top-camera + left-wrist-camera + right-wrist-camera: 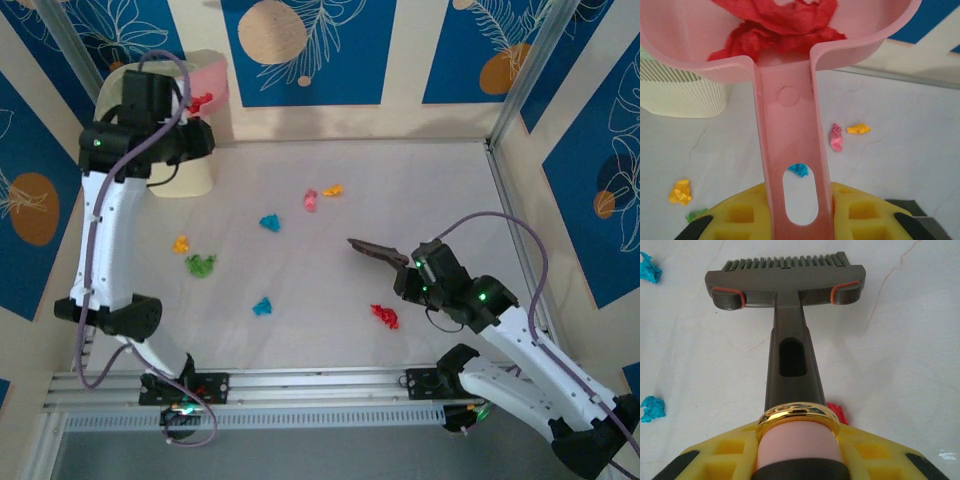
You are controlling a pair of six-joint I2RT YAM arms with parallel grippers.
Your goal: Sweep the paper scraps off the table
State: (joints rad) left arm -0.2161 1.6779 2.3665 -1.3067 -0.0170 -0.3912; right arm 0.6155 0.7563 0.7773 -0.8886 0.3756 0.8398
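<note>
- While the left jaws clamp the dustpan [790,140] handle, red scraps [780,25] lie in it, near a bin [680,92].
- Right jaws grip the brush [787,305].
- Paper scraps [270,222] dot the worktop [420,190].

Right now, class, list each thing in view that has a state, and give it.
left gripper, shut on the dustpan
dustpan, held aloft, red scrap inside
right gripper, shut on the brush
brush, held, touching no scrap
paper scraps, lying loose on the table
bin, upright
</note>
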